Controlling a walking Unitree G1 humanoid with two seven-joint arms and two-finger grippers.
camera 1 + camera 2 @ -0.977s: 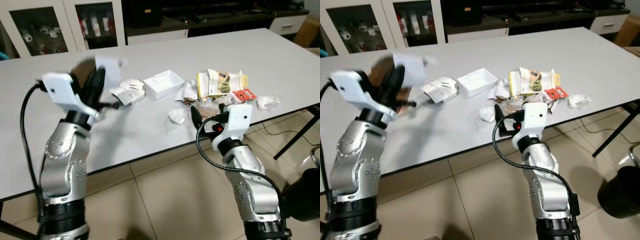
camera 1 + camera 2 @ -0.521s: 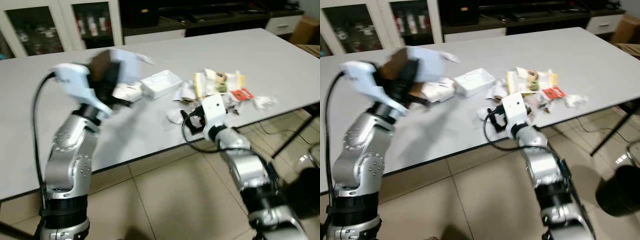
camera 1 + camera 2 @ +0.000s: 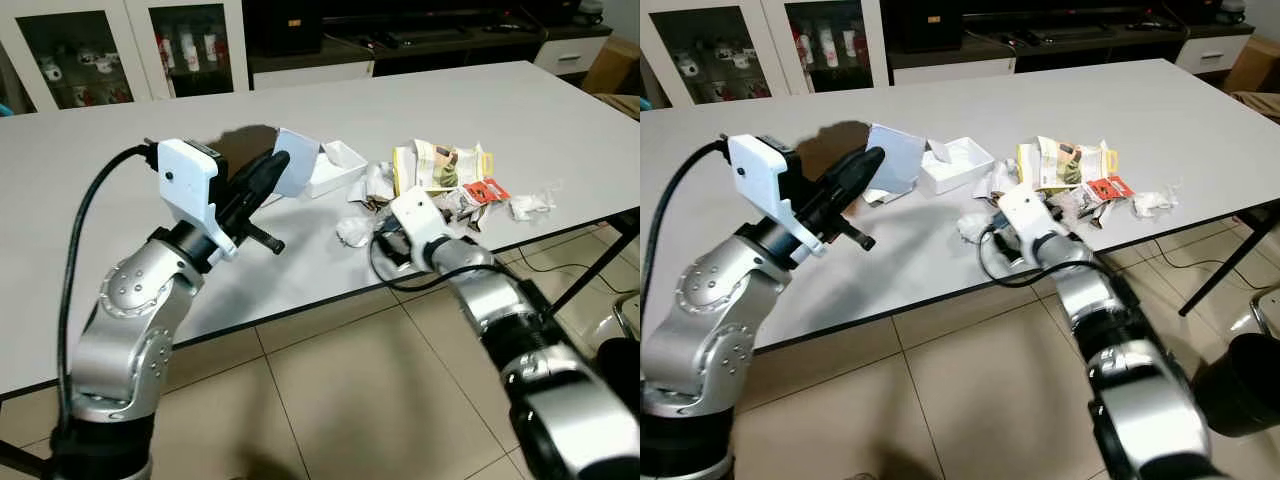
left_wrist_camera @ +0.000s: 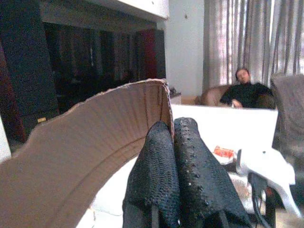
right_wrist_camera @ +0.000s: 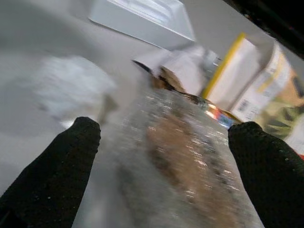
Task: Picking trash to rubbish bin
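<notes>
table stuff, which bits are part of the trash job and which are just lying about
Part of the job:
- cardboard piece, held in the left gripper
- clear crinkled wrapper, between the open fingers of the right gripper
- yellow packets
- red wrapper
- crumpled tissue
- black bin on the floor

Just lying about:
- glass-door cabinet
- person on a sofa

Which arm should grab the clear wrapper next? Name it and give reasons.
Right. Its tool is open over the clear wrapper; the left tool is shut on a cardboard piece.

No legible text on any packaging.
</notes>
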